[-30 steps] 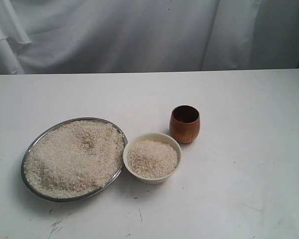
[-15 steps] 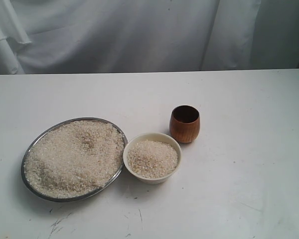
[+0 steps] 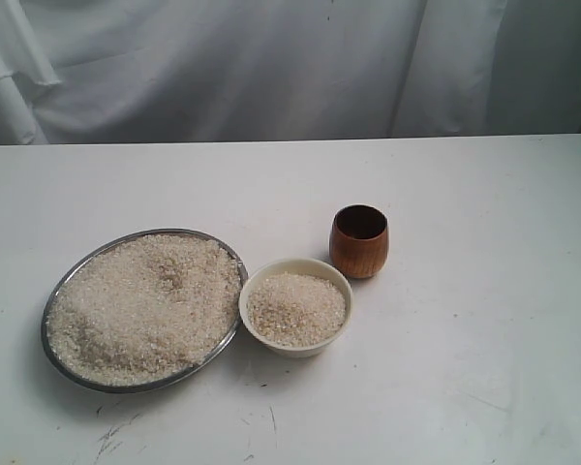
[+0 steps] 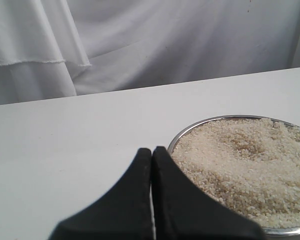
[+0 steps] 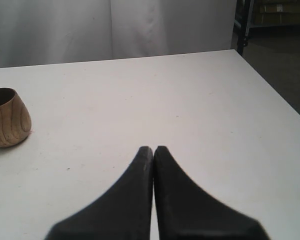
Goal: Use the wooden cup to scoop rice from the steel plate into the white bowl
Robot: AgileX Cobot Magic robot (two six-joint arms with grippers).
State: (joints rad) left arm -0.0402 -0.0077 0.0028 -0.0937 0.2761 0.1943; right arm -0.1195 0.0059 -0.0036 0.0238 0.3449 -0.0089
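Observation:
The steel plate (image 3: pixel 56 291) lies at the front left of the table, heaped with rice (image 3: pixel 145 305). Touching its right rim is the white bowl (image 3: pixel 295 273), which holds its own mound of rice (image 3: pixel 296 308). Just behind the bowl's right side the wooden cup (image 3: pixel 358 242) stands upright and looks empty. Neither arm shows in the exterior view. My left gripper (image 4: pixel 152 150) is shut on nothing, hovering just short of the plate (image 4: pixel 190 130) and its rice (image 4: pixel 245 160). My right gripper (image 5: pixel 153 149) is shut and empty too, well apart from the cup (image 5: pixel 7 125).
A white cloth (image 3: pixel 271 68) hangs behind the table's far edge. The table's right edge (image 5: pixel 272 87) drops to a dark floor in the right wrist view. Faint scuff marks (image 3: pixel 111 436) show near the front edge.

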